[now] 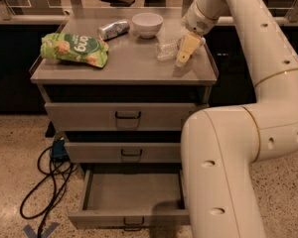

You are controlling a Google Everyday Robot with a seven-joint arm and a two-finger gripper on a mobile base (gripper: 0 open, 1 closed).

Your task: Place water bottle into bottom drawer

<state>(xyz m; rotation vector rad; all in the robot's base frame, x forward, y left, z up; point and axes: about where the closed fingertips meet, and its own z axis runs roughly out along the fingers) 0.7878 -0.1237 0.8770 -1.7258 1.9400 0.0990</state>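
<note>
— Count on the cabinet top [124, 68]?
— Four things. One green snack bag [74, 49] at the left, one silver can [113, 29] on its side at the back, one white bowl [147, 24] just right of the can, and one water bottle [166, 49] lying toward the right edge.
— And the gripper [183, 57]?
— Just one, hovering above the cabinet top, close against the right side of the water bottle. Clasping or open: cannot tell.
— Drawers?
— Three. Top drawer [124, 115] and middle drawer [121, 152] shut. Bottom drawer [131, 192] pulled open, right end hidden behind the arm [223, 148].
— Floor?
— One tangle of black cable [47, 180] at lower left.
</note>
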